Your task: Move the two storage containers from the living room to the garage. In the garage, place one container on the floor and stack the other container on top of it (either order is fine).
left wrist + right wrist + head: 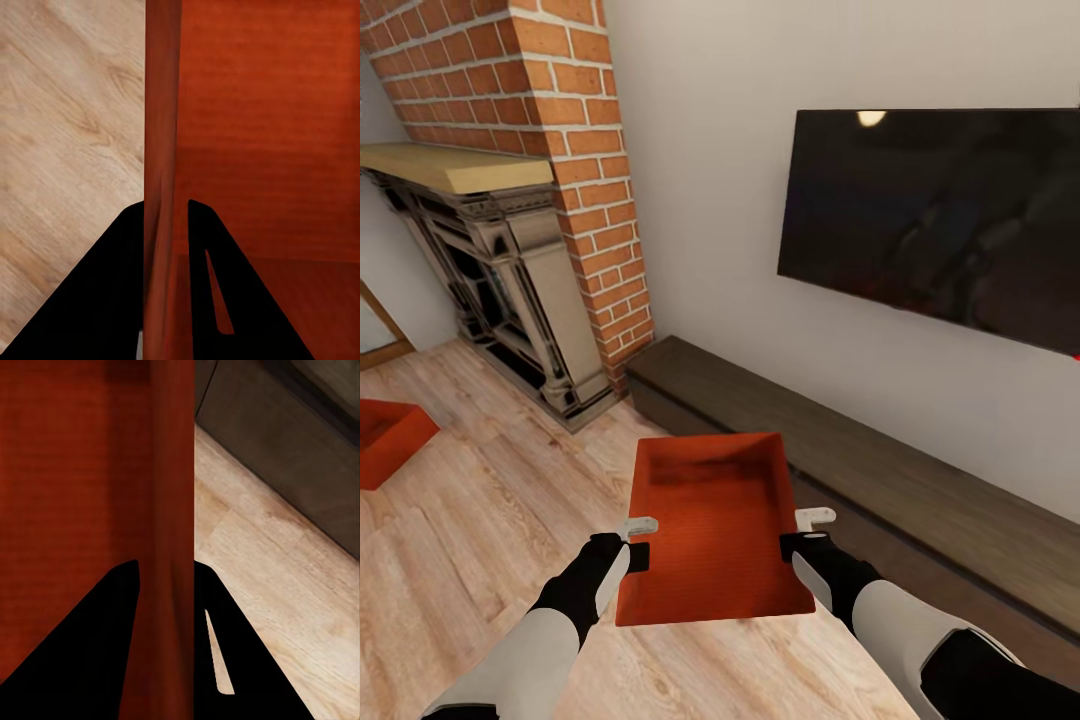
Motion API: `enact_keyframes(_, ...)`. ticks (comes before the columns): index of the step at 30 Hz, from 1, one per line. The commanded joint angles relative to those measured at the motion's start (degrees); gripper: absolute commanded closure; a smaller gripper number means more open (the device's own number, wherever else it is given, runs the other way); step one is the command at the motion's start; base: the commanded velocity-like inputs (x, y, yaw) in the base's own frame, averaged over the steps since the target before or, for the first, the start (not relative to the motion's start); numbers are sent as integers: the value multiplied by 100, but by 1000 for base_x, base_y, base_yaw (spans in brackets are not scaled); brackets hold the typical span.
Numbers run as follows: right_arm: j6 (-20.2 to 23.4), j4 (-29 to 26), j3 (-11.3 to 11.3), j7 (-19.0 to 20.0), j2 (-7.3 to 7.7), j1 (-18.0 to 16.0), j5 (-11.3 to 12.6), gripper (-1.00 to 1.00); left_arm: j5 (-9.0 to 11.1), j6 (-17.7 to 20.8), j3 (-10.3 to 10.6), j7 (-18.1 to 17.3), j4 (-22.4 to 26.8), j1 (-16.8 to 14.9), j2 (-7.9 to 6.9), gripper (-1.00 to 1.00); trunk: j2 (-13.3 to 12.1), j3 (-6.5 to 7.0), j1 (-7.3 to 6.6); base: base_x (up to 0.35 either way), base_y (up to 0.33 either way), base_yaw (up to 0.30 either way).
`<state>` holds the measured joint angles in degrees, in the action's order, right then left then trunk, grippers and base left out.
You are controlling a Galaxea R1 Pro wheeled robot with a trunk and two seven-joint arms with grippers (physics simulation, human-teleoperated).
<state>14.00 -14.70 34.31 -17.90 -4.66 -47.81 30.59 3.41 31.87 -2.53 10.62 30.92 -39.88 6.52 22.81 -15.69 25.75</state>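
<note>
I hold one red-orange storage container (715, 530) level in front of me, above the light wood plank floor of the living room. My left gripper (637, 555) is shut on its left wall (161, 150), one finger inside and one outside. On the opposite side my right gripper (792, 546) is shut on the right wall (176, 510) in the same way. The second storage container (388, 440) lies on the planks at the far left, cut off by the picture's edge.
A long low dark-brown cabinet (880, 470) runs along the wall just ahead and to my right, under a black TV screen (940, 220). The red brick chimney (570, 150) and ornate dark fireplace (500, 290) stand ahead on the left. Open plank floor (490, 520) lies left.
</note>
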Motion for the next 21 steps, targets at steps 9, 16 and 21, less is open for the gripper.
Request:
enact_keyframes(9, 15, -95, 119, 6, 0, -5, 79, 100, -77, 47, -37, 54, 1, -2, 7, 100, 11, 72, 3, 0, 0, 0)
enact_keyframes(16, 15, -95, 119, 6, 0, -3, 79, 100, -77, 47, -37, 54, 1, -2, 7, 100, 11, 136, 3, 0, 0, 0)
enact_keyframes(21, 15, -95, 117, 6, 0, -6, 79, 100, -77, 47, -37, 54, 1, -2, 7, 100, 11, 182, 3, 0, 0, 0)
